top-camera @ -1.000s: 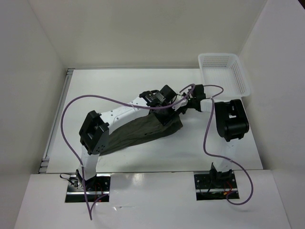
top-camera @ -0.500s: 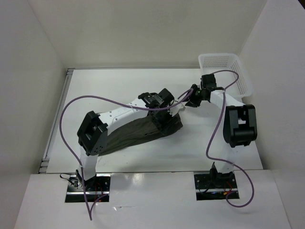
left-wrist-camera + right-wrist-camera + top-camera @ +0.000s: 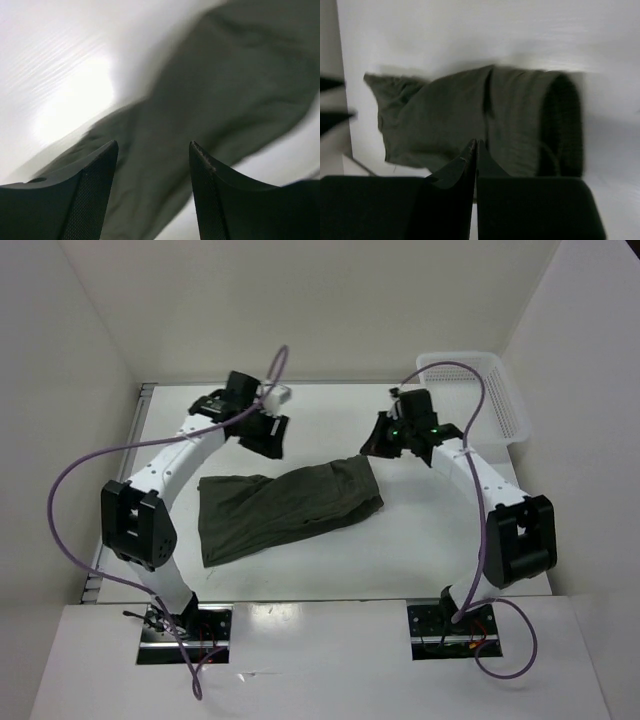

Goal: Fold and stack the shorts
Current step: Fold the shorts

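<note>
Left gripper [image 3: 152, 146]: fingers apart, empty, hanging above the left end of the shorts [image 3: 285, 505]. Right gripper [image 3: 474, 146]: fingers together on nothing, just off the right end. The shorts lie on the surface [image 3: 330, 420] as a long flattened strip, presumably ready for another fold. The waistband and drawstring are not discernible, and both wrist views are blurred.

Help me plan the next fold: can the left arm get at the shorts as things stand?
Probably yes. The left end effector hangs open just beyond the shorts, which lie uncovered on the table, with nothing between them.
</note>
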Controlling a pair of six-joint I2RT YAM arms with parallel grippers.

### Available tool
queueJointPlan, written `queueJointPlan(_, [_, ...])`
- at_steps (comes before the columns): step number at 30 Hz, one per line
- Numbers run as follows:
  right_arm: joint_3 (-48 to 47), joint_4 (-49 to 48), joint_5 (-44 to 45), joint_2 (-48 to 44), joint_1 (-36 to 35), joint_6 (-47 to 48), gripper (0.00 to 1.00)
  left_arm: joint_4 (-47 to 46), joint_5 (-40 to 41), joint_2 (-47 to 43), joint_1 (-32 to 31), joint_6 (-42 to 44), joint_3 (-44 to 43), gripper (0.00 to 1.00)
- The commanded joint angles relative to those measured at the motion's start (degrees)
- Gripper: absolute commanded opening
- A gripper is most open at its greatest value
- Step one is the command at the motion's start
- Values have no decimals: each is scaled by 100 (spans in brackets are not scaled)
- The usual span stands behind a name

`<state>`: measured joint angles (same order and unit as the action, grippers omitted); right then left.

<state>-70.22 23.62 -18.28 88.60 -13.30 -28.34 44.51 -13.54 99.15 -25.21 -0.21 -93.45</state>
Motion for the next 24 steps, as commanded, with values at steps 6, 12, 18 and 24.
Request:
queueJointPlan(6, [499,72,-237,702,-876,-347,0,-496,738,-353,1835,21,1372,65])
queueJointPlan(12, [1334,39,308,843,-815,-672,0,-935,739,-38,2222,21,2068,65])
queueJointPlan(18, [1976,-436,756,624,-621,-1095,0,-1252,1037,551,2661,21,1989,65])
queueJointPlan(24, [1907,-551,712,589,-568,-964,0,-1305,1038,1264,2592,21,1620,64])
